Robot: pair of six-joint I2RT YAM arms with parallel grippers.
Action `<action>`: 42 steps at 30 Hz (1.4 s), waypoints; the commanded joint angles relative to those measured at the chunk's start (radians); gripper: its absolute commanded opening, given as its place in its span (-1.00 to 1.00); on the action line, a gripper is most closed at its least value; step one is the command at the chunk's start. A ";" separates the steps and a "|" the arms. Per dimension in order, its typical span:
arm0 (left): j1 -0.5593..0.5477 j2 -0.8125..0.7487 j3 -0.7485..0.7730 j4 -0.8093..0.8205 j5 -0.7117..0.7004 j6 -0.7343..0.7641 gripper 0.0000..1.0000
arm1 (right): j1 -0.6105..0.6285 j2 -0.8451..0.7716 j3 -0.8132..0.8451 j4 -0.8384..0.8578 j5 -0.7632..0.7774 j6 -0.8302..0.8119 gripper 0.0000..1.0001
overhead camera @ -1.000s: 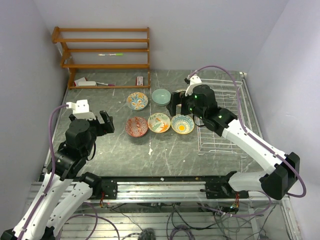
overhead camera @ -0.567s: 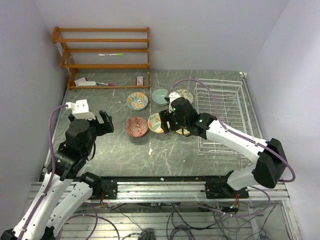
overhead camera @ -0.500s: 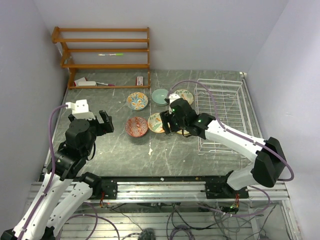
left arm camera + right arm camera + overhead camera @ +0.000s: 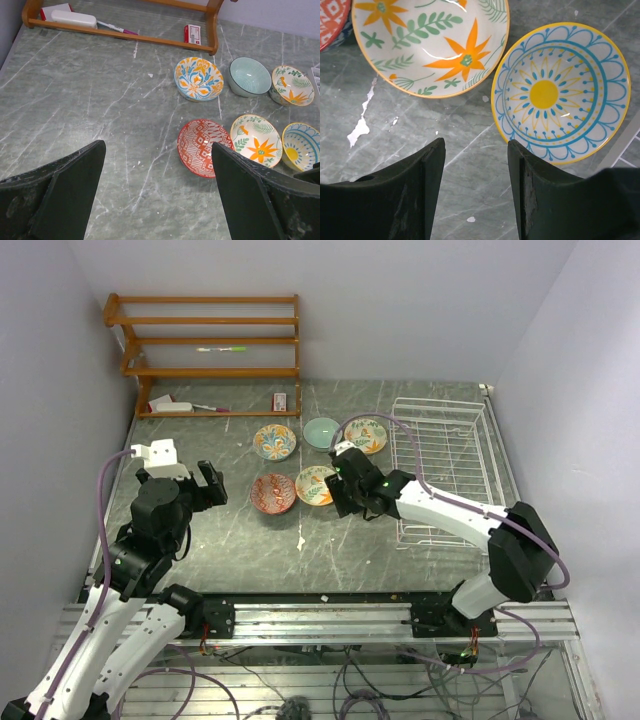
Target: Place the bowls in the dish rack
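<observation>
Several bowls sit on the grey stone table. In the back row are a blue-and-orange bowl (image 4: 274,441), the pale teal bowl (image 4: 321,432) and an orange-leaf bowl (image 4: 366,434). In the front row are the red-patterned bowl (image 4: 272,493) and an orange-flower bowl (image 4: 317,485). A yellow-and-blue sun bowl (image 4: 560,92) is mostly hidden under my right arm in the top view. My right gripper (image 4: 476,145) is open and empty, low over the table just in front of the sun and flower bowls (image 4: 427,42). My left gripper (image 4: 157,150) is open and empty, well left of the red bowl (image 4: 201,140). The white wire dish rack (image 4: 445,470) stands at the right, with nothing in it.
A wooden shelf unit (image 4: 205,350) stands at the back left, with a white object, a pen and a small red box (image 4: 191,33) on the table behind its bottom front rail. A white chip (image 4: 301,540) lies on the table in front of the bowls.
My right arm has swung from the back, near the teal bowl and the rack, forward and down over the sun bowl. This uncovered the orange-leaf bowl. The left arm has not moved.
</observation>
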 commanded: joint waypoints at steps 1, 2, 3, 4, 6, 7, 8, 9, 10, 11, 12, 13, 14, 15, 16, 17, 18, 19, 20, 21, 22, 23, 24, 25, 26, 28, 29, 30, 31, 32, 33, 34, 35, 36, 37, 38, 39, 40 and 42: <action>0.010 -0.006 -0.003 0.030 -0.025 0.012 0.96 | -0.006 0.034 0.005 0.036 0.060 -0.035 0.05; 0.011 -0.005 -0.003 0.030 -0.025 0.014 0.96 | -0.010 0.044 0.007 0.039 0.063 -0.039 0.04; 0.010 -0.003 -0.003 0.029 -0.026 0.014 0.96 | -0.011 0.055 0.007 0.046 0.065 -0.043 0.03; 0.010 -0.002 -0.002 0.029 -0.026 0.014 0.96 | -0.013 0.064 0.006 0.052 0.065 -0.046 0.03; 0.010 0.000 -0.001 0.025 -0.028 0.014 0.96 | -0.018 0.086 0.003 0.059 0.070 -0.052 0.02; 0.010 0.001 -0.001 0.024 -0.029 0.014 0.96 | -0.020 0.093 0.001 0.061 0.076 -0.051 0.01; 0.010 -0.002 -0.002 0.024 -0.032 0.014 0.96 | -0.022 0.103 0.000 0.063 0.084 -0.049 0.00; 0.010 -0.003 -0.004 0.024 -0.033 0.016 0.96 | -0.022 0.107 -0.001 0.065 0.093 -0.046 -0.01; 0.010 -0.004 -0.005 0.025 -0.034 0.017 0.96 | -0.022 0.110 -0.002 0.070 0.095 -0.044 -0.03; 0.010 -0.004 -0.004 0.026 -0.034 0.017 0.96 | -0.022 0.113 -0.001 0.075 0.095 -0.043 -0.05; 0.010 -0.002 -0.004 0.029 -0.034 0.019 0.96 | -0.021 0.116 -0.001 0.082 0.092 -0.043 -0.06; 0.010 0.000 -0.005 0.030 -0.034 0.019 0.96 | -0.021 0.119 -0.003 0.087 0.091 -0.043 -0.07; 0.010 0.003 -0.002 0.029 -0.034 0.020 0.96 | -0.021 0.121 -0.003 0.092 0.092 -0.045 -0.08; 0.010 0.007 -0.001 0.030 -0.034 0.021 0.96 | -0.022 0.124 -0.002 0.093 0.096 -0.046 -0.09; 0.010 0.010 0.000 0.030 -0.034 0.021 0.96 | -0.022 0.129 -0.001 0.094 0.102 -0.048 -0.11; 0.010 0.011 0.000 0.029 -0.034 0.021 0.96 | -0.022 0.135 0.000 0.096 0.109 -0.050 -0.13; 0.010 0.012 0.000 0.027 -0.033 0.021 0.96 | -0.022 0.138 0.001 0.097 0.115 -0.051 -0.14; 0.010 0.013 -0.001 0.027 -0.032 0.021 0.96 | -0.023 0.144 0.001 0.100 0.122 -0.054 -0.15; 0.010 0.011 -0.001 0.026 -0.031 0.021 0.96 | -0.023 0.149 0.003 0.102 0.127 -0.058 -0.15; 0.010 0.011 -0.001 0.025 -0.032 0.021 0.96 | -0.024 0.155 0.005 0.102 0.131 -0.062 -0.16; 0.010 0.009 -0.003 0.024 -0.032 0.019 0.96 | -0.025 0.162 0.008 0.103 0.136 -0.067 -0.16; 0.010 0.008 -0.003 0.023 -0.033 0.019 0.96 | -0.028 0.168 0.010 0.102 0.141 -0.070 -0.18; 0.010 0.006 -0.003 0.024 -0.033 0.019 0.96 | -0.030 0.175 0.014 0.101 0.150 -0.073 -0.20; 0.010 0.004 -0.004 0.025 -0.034 0.019 0.96 | -0.032 0.179 0.016 0.101 0.158 -0.075 -0.20; 0.010 0.005 -0.005 0.025 -0.035 0.019 0.96 | -0.034 0.179 0.017 0.103 0.162 -0.077 -0.21; 0.010 0.007 -0.004 0.025 -0.034 0.019 0.96 | -0.038 0.182 0.017 0.111 0.165 -0.081 -0.32; 0.010 0.008 -0.003 0.025 -0.034 0.019 0.96 | -0.041 0.185 0.018 0.114 0.165 -0.081 -0.39; 0.010 0.011 -0.003 0.023 -0.034 0.019 0.96 | -0.044 0.190 0.020 0.113 0.163 -0.082 -0.47; 0.010 0.013 -0.003 0.022 -0.034 0.018 0.96 | -0.046 0.198 0.024 0.111 0.162 -0.084 -0.51; 0.010 0.014 -0.002 0.022 -0.033 0.018 0.96 | -0.048 0.205 0.027 0.111 0.160 -0.086 -0.57; 0.010 0.015 -0.001 0.022 -0.034 0.018 0.96 | -0.049 0.208 0.029 0.110 0.159 -0.086 -0.66; 0.010 0.015 -0.002 0.022 -0.034 0.016 0.96 | -0.048 0.209 0.029 0.111 0.158 -0.087 -0.76; 0.010 0.014 -0.003 0.022 -0.034 0.017 0.96 | -0.048 0.207 0.027 0.116 0.151 -0.086 -0.90; 0.010 0.014 -0.004 0.024 -0.034 0.017 0.96 | -0.048 0.200 0.025 0.120 0.142 -0.086 -1.00; 0.010 0.013 -0.003 0.023 -0.035 0.017 0.96 | -0.048 0.190 0.025 0.123 0.133 -0.087 -1.00; 0.010 0.012 -0.004 0.023 -0.035 0.018 0.96 | -0.047 0.181 0.027 0.126 0.122 -0.091 -1.00; 0.010 0.012 -0.003 0.023 -0.035 0.018 0.96 | -0.047 0.170 0.032 0.128 0.113 -0.091 -1.00; 0.010 0.014 -0.004 0.024 -0.035 0.016 0.96 | -0.048 0.153 0.039 0.125 0.103 -0.092 -1.00; 0.010 0.013 -0.002 0.024 -0.034 0.017 0.96 | -0.048 0.126 0.055 0.123 0.079 -0.095 -1.00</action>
